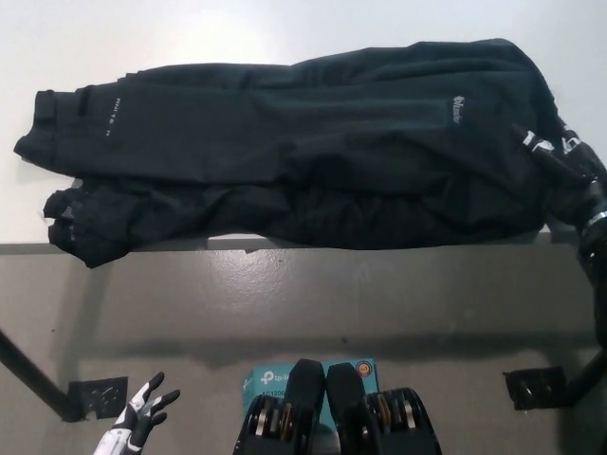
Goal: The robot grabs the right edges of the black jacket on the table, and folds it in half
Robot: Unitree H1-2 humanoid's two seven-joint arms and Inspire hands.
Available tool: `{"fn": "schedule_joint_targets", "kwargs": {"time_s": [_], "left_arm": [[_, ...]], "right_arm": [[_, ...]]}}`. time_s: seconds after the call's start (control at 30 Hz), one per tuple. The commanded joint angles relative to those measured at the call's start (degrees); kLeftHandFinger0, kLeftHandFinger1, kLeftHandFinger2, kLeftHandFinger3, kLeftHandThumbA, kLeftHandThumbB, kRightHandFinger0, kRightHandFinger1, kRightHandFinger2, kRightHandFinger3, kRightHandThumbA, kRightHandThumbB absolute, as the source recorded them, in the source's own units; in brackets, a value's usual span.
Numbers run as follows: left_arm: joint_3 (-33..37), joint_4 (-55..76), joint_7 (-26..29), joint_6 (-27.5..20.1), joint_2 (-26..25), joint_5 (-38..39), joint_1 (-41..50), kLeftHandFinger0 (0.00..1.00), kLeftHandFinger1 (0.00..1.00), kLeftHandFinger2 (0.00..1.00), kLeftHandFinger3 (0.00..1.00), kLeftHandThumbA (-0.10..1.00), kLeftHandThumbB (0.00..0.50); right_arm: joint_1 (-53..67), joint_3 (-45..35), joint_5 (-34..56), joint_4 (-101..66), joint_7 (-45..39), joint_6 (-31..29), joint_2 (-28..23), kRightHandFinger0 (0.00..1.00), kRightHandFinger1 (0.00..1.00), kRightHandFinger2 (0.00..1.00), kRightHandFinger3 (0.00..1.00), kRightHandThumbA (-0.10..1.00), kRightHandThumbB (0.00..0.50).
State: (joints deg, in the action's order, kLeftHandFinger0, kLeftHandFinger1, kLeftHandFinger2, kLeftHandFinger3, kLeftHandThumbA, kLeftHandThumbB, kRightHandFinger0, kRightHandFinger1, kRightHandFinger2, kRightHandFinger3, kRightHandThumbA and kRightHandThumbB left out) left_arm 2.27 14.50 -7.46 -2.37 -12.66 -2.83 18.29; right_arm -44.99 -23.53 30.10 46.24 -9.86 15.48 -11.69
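The black jacket [313, 152] lies spread across the white worktop [190, 28], running lengthwise from one side of the head view to the other. Its near hem hangs a little past the worktop's front edge, most of all at the far-left cuff end, where the fabric bunches and droops over the grey floor [303, 303].

The right robot hand [560, 152] — black, with white markings — rests on the jacket's right end, touching the fabric just where the garment rounds off. Black hand on black cloth makes the fingers hard to separate, but they are spread, not pressed together; I cannot tell whether they are pinching the edge. The black arm behind it runs down the picture's right border toward the bottom.

From that right robot hand, the small pale logo [455, 109] on the jacket sits a short way to the left and slightly farther from the robot; the printed lettering on the sleeve [112, 111] is well away, at the garment's opposite end.

The left robot hand [142, 412] (white, with dark fingers) hangs low at the lower left, well apart from the jacket and below the worktop's level, its fingers spread and holding nothing. Just beside it, to its left, a dark bracket [95, 395] sits on the floor, and to its right a teal box [270, 379] lies on the floor.
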Motion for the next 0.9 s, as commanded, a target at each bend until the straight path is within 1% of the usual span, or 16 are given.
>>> {"fn": "schedule_joint_targets", "kwargs": {"time_s": [0.0,0.07,0.1,0.13,0.17,0.2,0.23,0.27,0.3,0.37,0.4,0.47,0.67,0.73,0.77,0.87], "left_arm": [[-0.4,0.8,-0.5,-2.2,-0.9,0.0,0.1,1.0,1.0,0.9,1.0,1.0,0.145],[-0.3,0.5,-0.6,-3.0,-1.2,-0.1,-0.1,1.0,1.0,0.9,1.0,1.0,0.152],[-0.4,0.4,-0.8,-2.7,-1.2,0.3,-0.4,1.0,1.0,0.9,1.0,1.0,0.154],[-0.5,0.4,-0.7,-2.4,-1.1,0.3,-0.7,1.0,1.0,0.9,1.0,1.0,0.149],[-0.5,0.5,-0.7,-2.3,-1.2,0.2,-0.8,1.0,1.0,0.9,1.0,1.0,0.147],[-0.5,0.5,-0.8,-2.4,-1.3,0.4,-0.9,1.0,1.0,0.9,1.0,1.0,0.138],[-0.5,0.5,-0.9,-2.5,-1.3,0.4,-1.1,1.0,1.0,0.91,1.0,1.0,0.123],[-0.5,0.4,-0.9,-2.8,-1.4,0.3,-1.0,1.0,1.0,0.91,1.0,1.0,0.124],[-0.4,0.3,-0.9,-3.0,-1.4,0.2,-1.0,1.0,1.0,0.91,1.0,1.0,0.124],[-0.4,0.2,-1.0,-3.2,-1.4,0.4,-1.2,1.0,1.0,0.9,1.0,1.0,0.154],[-0.5,0.3,-1.1,-3.1,-1.5,0.4,-1.4,1.0,1.0,0.9,1.0,1.0,0.155],[-0.5,0.3,-1.0,-2.7,-1.5,0.3,-1.7,1.0,1.0,0.89,1.0,1.0,0.17],[-0.3,-0.2,-1.0,-2.1,-1.4,0.0,-2.9,1.0,1.0,0.9,1.0,1.0,0.178],[-0.5,-0.1,-0.4,-1.0,-0.8,-0.2,-3.7,1.0,1.0,0.96,1.0,1.0,0.191],[-0.8,0.1,-0.2,-0.6,-0.4,0.4,-3.8,1.0,1.0,1.0,1.0,1.0,0.184],[-1.5,0.0,0.2,0.0,0.7,2.2,-4.2,1.0,1.0,1.0,1.0,1.0,0.201]], "right_arm": [[-4.2,0.2,2.5,0.1,-3.6,2.6,0.4,1.0,1.0,1.0,1.0,1.0,0.464],[-3.9,2.4,0.8,-2.5,-1.7,6.4,0.5,1.0,1.0,1.0,1.0,0.99,0.447],[-4.6,3.3,0.1,-2.8,-0.3,8.6,0.5,0.87,1.0,1.0,1.0,0.82,0.418],[-5.7,4.1,-1.4,-1.7,1.8,9.2,0.3,0.66,0.84,1.0,1.0,0.63,0.371],[-6.0,4.5,-2.0,-1.2,2.8,9.4,0.2,0.54,0.85,1.0,1.0,0.55,0.384],[-7.1,4.2,-3.8,-0.6,8.1,8.1,1.0,0.23,0.55,0.74,0.74,0.13,0.199],[-7.9,4.8,-6.0,0.3,11.7,6.1,1.5,0.01,0.26,0.47,0.56,-0.08,0.27],[-7.9,6.4,-8.3,0.9,12.9,4.1,1.7,0.0,0.24,0.59,0.23,-0.1,0.223],[-7.9,6.9,-9.1,1.2,13.3,2.9,1.8,0.0,0.26,0.66,0.29,-0.1,0.223],[-7.6,6.5,-8.9,0.8,14.2,1.3,2.4,0.0,0.31,0.7,0.81,-0.1,0.17],[-7.6,6.3,-8.8,0.7,14.4,1.2,2.4,0.0,0.32,0.71,0.88,-0.1,0.164],[-7.9,5.9,-8.7,1.9,14.1,-0.3,2.3,0.0,0.35,0.75,0.84,-0.1,0.128],[-8.9,5.3,-9.7,3.8,15.5,-4.4,1.8,0.0,0.44,0.8,0.74,-0.1,0.16],[-9.5,4.4,-9.4,3.6,17.1,-5.0,2.0,0.0,0.42,0.79,0.75,-0.1,0.171],[-9.7,4.0,-9.1,3.7,16.9,-6.4,2.0,0.0,0.39,0.77,0.71,-0.1,0.146],[-10.2,2.9,-8.7,2.9,17.9,-8.1,1.7,0.0,0.38,0.77,0.74,-0.1,0.114]]}}
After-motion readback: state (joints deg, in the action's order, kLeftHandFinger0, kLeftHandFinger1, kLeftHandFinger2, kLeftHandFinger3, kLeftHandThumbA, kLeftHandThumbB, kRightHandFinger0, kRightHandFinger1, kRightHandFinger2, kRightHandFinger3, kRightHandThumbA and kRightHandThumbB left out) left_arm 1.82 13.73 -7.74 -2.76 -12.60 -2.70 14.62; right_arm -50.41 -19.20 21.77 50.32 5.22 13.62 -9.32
